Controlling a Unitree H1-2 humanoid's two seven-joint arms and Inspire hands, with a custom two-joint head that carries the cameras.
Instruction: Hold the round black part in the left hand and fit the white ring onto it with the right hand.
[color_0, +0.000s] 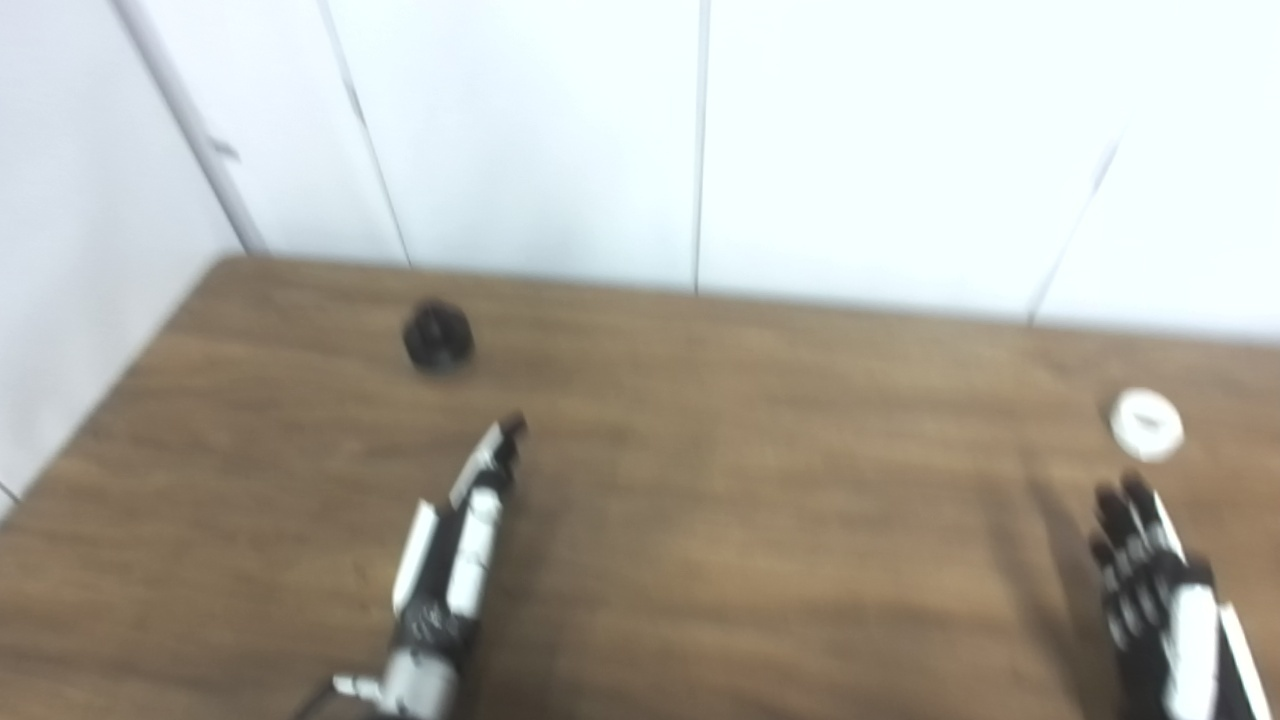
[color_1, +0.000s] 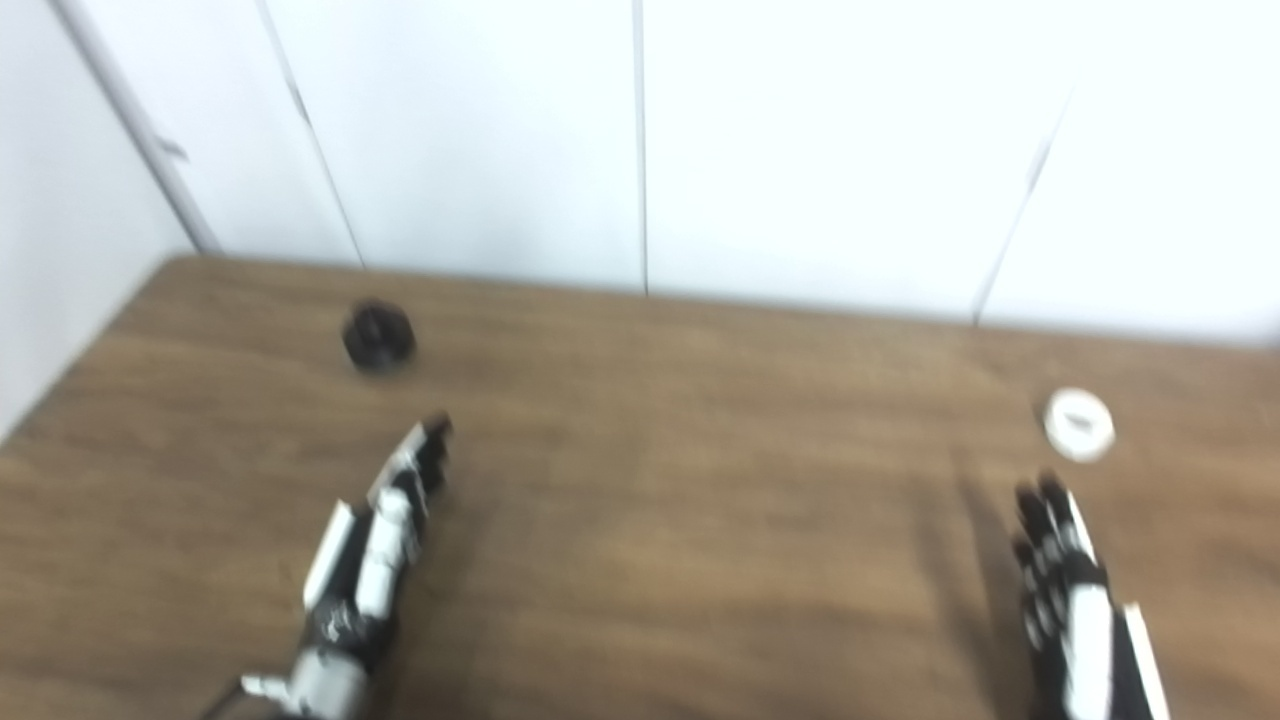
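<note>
Black round part (color_0: 437, 336), wooden table (color_0: 720, 480)

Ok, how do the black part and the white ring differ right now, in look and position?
The black part is dark and looks chunky; the white ring is pale and looks flat. The part sits far left on the table, ahead of the left hand; the ring sits far right, just beyond the right hand. The ring lies closer to its hand than the part does. Both are round, rest on the table, and are untouched. The frames are blurred, so finer detail is unclear.
</note>
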